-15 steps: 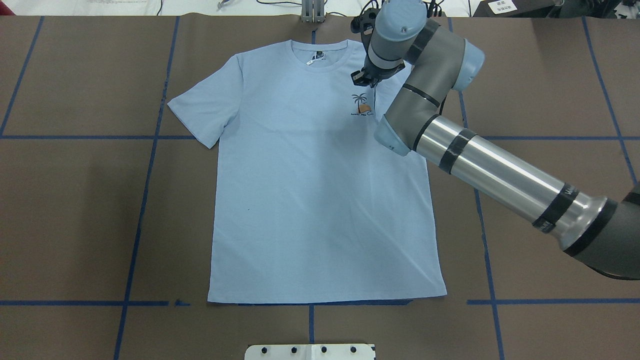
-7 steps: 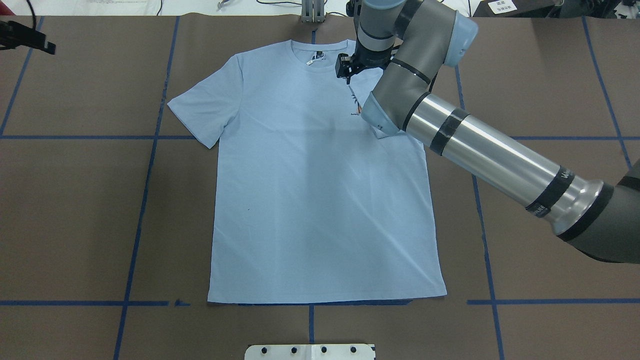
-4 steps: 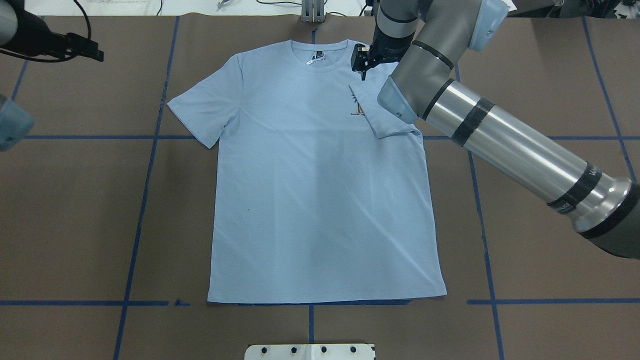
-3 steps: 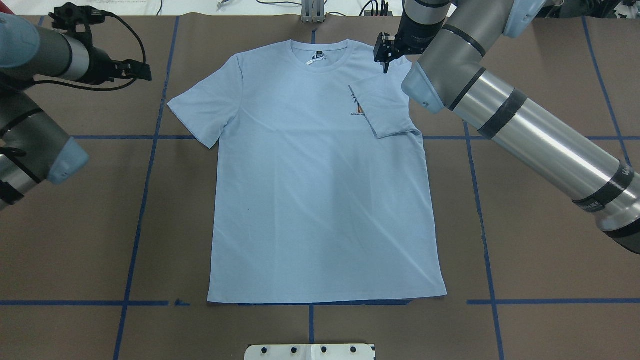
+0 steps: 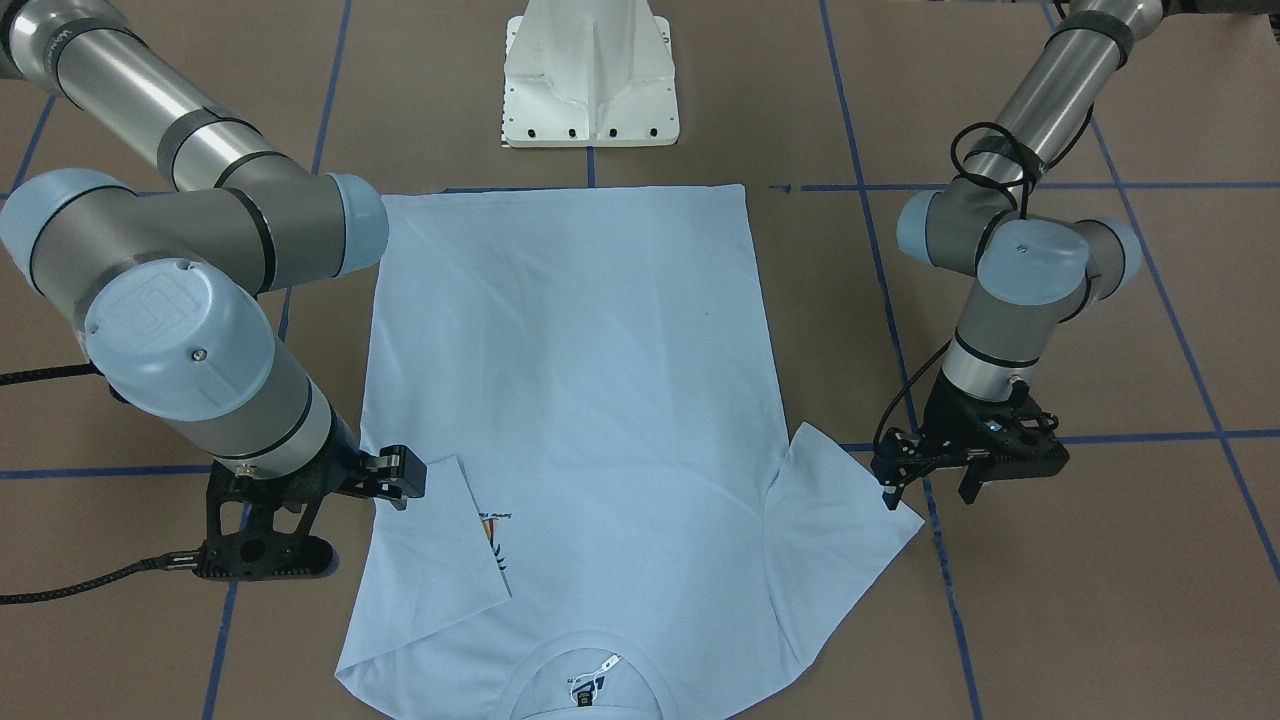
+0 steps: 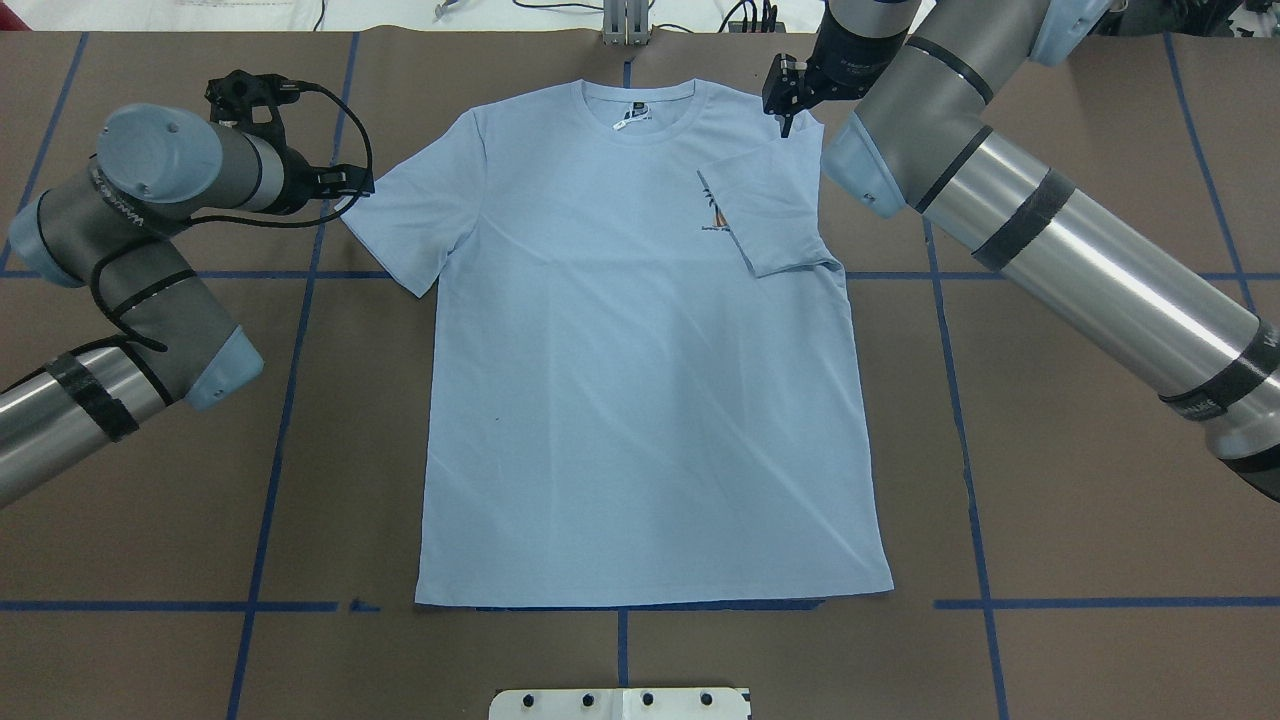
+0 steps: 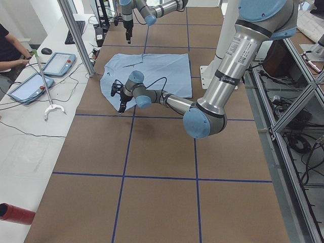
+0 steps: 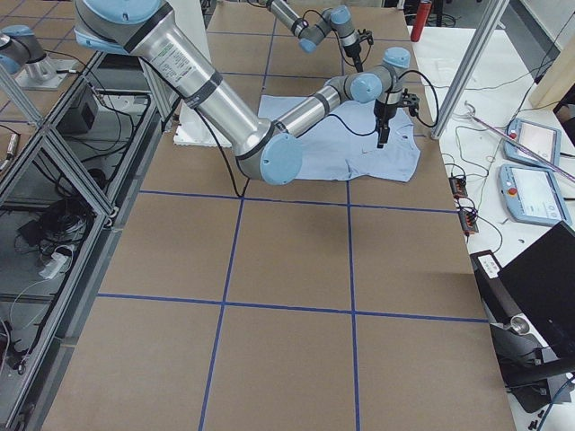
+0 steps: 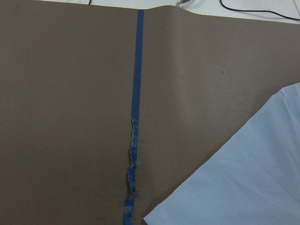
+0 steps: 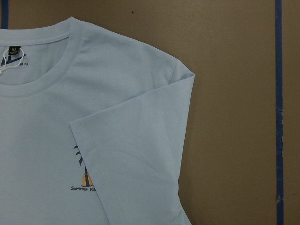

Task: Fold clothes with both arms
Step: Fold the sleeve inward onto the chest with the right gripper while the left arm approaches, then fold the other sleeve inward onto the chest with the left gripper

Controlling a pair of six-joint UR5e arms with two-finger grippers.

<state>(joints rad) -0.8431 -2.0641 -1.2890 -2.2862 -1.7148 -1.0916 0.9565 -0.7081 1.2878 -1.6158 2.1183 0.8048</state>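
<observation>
On the brown table (image 6: 1050,430) the light blue T-shirt (image 6: 640,400) lies flat, chest up, collar away from the robot. The sleeve on the robot's right (image 6: 770,215) already lies folded over the print, so the spread sleeve (image 6: 415,220) looks next. The left gripper (image 5: 927,492), jaws apart, hangs beside its tip and must drop to pinch the hem. The right gripper (image 6: 785,105) hovers at the folded shoulder; its jaws are open

Overhead looked down from robot's edge; front camera faced back, steeply. Both shared the T-shirt (image 6: 640,400). Wrist cameras hung close.
</observation>
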